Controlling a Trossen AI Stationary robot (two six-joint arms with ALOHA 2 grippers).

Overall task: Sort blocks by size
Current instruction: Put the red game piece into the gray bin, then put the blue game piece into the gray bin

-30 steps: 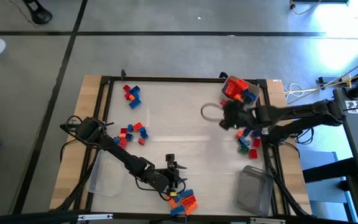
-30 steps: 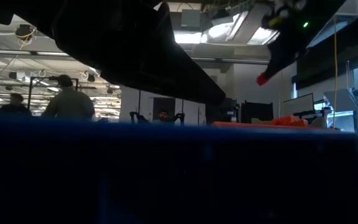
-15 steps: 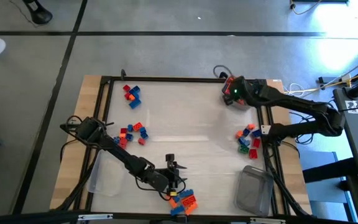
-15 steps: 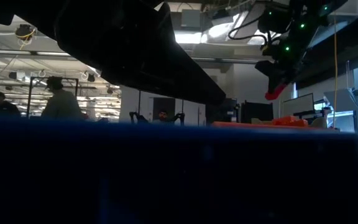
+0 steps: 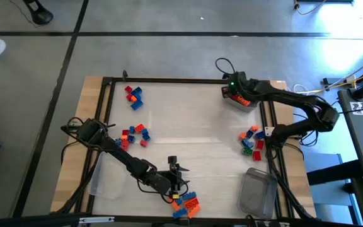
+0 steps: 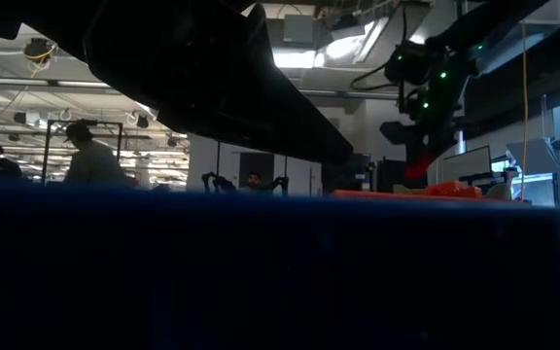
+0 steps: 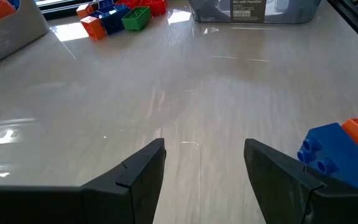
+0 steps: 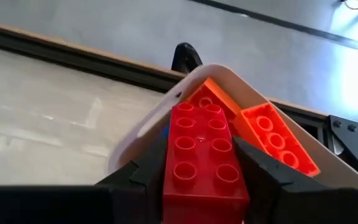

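My right gripper [image 5: 230,88] hangs at the table's far right corner, shut on a long red block [image 8: 201,155]. Under it stands a pale tub [image 8: 143,138] with orange blocks [image 8: 272,140] inside. In the low view the red block [image 6: 416,168] shows below that gripper [image 6: 408,146]. My left gripper [image 7: 204,149] stands open near the front edge, low over bare table, with a blue block [image 7: 325,155] beside one finger. Loose piles of blocks lie at the far left [image 5: 133,94], mid left [image 5: 135,134], front [image 5: 185,203] and right [image 5: 251,140]. My right gripper pinches the red block's two long sides [image 8: 170,163] between its two fingers. The fingers slant down from the table's right side and lie along the block. The block is lifted clear, studs up, its far end over the tub's corner.
A clear tub [image 5: 257,192] sits at the front right, and another clear tub [image 5: 103,183] lies at the front left. A black frame [image 5: 169,81] runs round the tabletop. People stand in the room beyond the table [image 6: 90,156].
My right gripper has swung from the table's right middle toward the far edge with the red block, sinking and rolling as it went. It now hangs over the tub in the far right corner.
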